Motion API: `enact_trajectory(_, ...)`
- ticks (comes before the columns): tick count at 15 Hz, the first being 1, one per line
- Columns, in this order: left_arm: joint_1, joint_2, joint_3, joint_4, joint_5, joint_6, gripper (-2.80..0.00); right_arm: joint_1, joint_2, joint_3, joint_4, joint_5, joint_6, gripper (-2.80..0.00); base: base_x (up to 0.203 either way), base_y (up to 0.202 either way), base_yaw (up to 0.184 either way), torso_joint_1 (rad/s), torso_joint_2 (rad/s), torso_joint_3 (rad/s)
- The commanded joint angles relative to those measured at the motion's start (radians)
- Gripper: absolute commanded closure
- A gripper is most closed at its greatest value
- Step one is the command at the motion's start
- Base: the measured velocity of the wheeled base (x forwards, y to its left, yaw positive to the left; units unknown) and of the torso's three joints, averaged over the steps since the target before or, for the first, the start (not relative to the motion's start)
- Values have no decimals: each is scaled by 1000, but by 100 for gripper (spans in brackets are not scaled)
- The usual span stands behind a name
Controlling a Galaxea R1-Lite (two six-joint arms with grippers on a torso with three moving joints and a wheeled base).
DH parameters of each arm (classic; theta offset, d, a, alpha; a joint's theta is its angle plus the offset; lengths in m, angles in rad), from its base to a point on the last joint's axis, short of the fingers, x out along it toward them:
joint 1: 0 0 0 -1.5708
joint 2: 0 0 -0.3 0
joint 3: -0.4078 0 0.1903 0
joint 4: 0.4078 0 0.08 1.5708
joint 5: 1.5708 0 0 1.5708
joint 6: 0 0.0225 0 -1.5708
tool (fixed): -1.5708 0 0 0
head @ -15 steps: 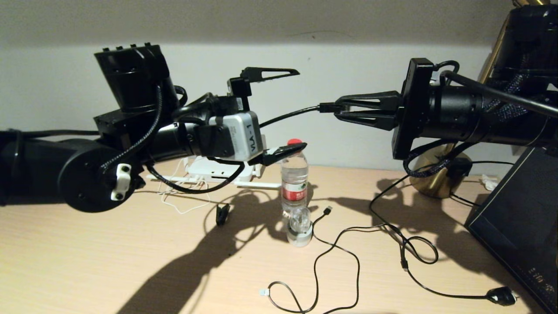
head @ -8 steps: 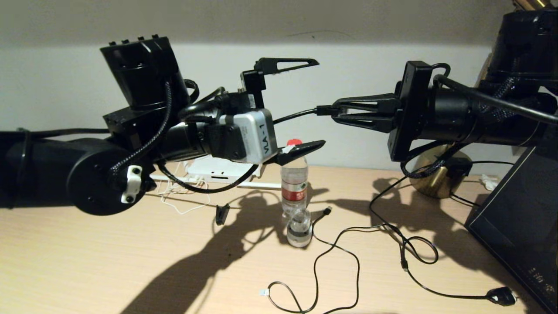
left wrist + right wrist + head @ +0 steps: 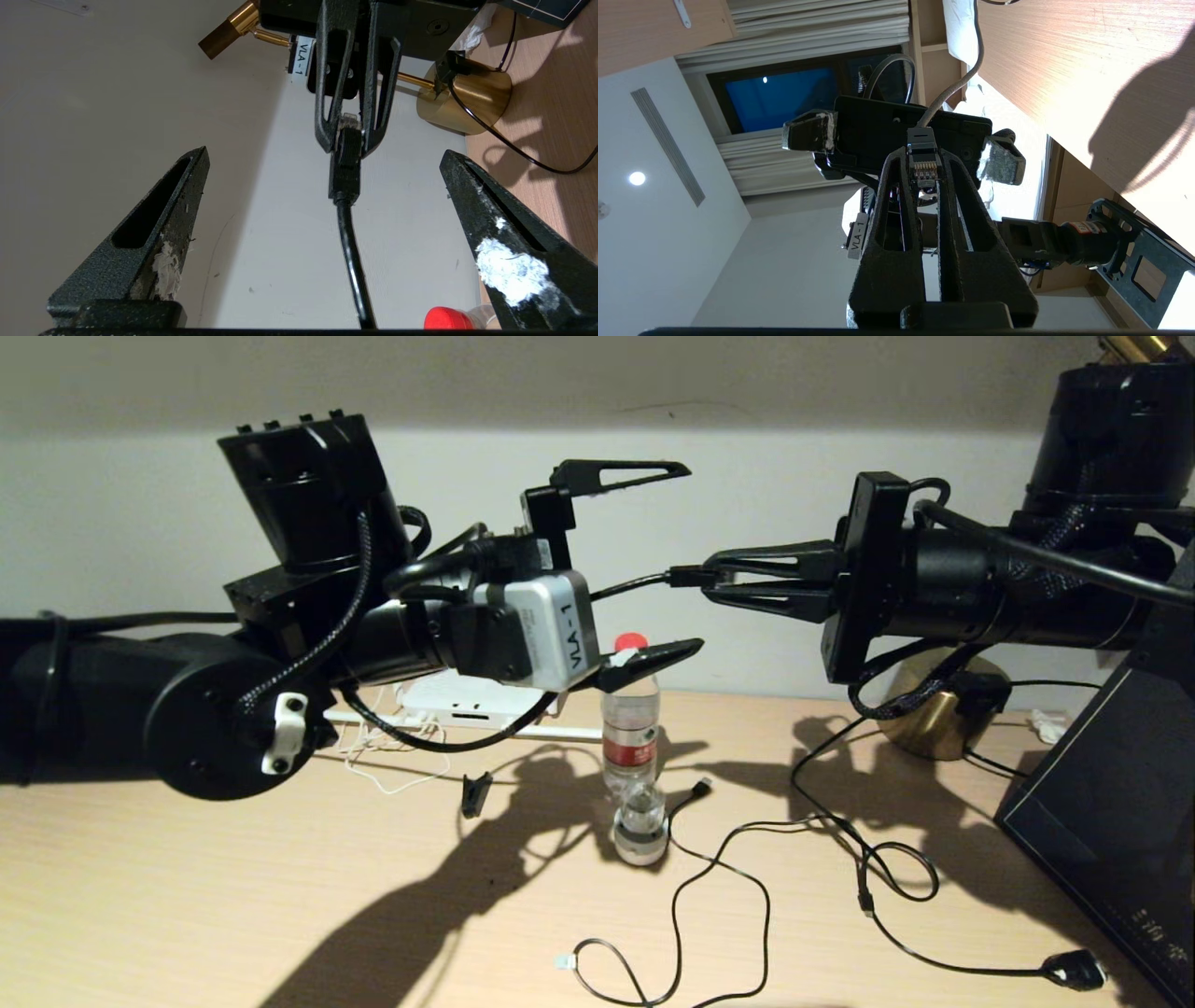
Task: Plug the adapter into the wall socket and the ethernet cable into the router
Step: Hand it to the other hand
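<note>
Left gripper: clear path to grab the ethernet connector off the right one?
Probably yes. The left gripper is open, its fingers either side of the ethernet cable, with nothing between. The right gripper is shut on the connector, so only the boot and cord are free.

Hotel-style bedroom or similar lodging room. A light wooden desk [image 3: 233, 896] stands against a plain pale wall [image 3: 747, 504], with a brass lamp base [image 3: 938, 709] at 2 o'clock and a water bottle [image 3: 630, 728] near centre. The right wrist view shows pleated curtains [image 3: 794, 28] around a dark window [image 3: 784, 93], white bedding [image 3: 962, 28] and a recessed ceiling light [image 3: 637, 178].
</note>
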Motion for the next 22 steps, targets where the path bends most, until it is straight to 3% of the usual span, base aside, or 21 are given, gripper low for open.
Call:
enact_trajectory(1, 0, -3, 3, -4, -5, 7, -280, 0, -2, 4, -1, 5, 8, 0, 0, 0, 0, 0, 0, 0)
enact_trajectory(3, 0, -3, 6, -4, -5, 7, -280, 4, -6, 4, -1, 5, 17, 0, 0, 0, 0, 0, 0, 0)
enact_trajectory(4, -1, -3, 7, -4, -5, 7, 0, 4, -6, 4, -3, 5, 17, 0, 0, 0, 0, 0, 0, 0)
enact_trajectory(22, -34, -24, 51, -16, -4, -14, 0, 7, -3, 4, -1, 7, 34, 0, 0, 0, 0, 0, 0, 0)
